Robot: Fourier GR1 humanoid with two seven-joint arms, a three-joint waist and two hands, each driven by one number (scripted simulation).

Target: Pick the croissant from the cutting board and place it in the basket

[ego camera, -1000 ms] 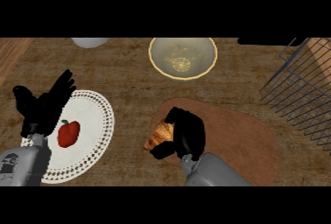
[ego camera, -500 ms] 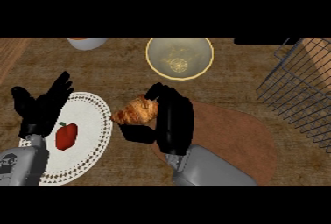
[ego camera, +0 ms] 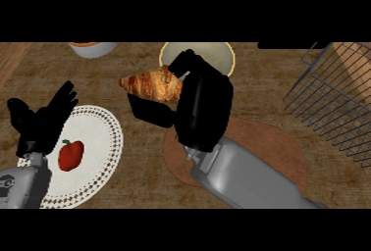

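The golden-brown, flaky croissant (ego camera: 150,83) is pinched between the curled fingers (ego camera: 185,61) and the thumb of the black right hand (ego camera: 204,105). Its pointed end sticks out to the left. It shows up-left of the round brown wooden cutting board (ego camera: 272,147), just beside the pale yellow-rimmed bowl (ego camera: 221,53) and well apart from the dark wire basket (ego camera: 330,105) at the right edge. I judge the pick done and the carry in hand. The next move calls for a swing of the grey right forearm rightward across the board, high enough to clear the basket's rim, before the fingers open. The black left hand (ego camera: 39,120) rests open, fingers up, over the white dotted-rim plate (ego camera: 101,147), which bears a small red fruit (ego camera: 70,155).
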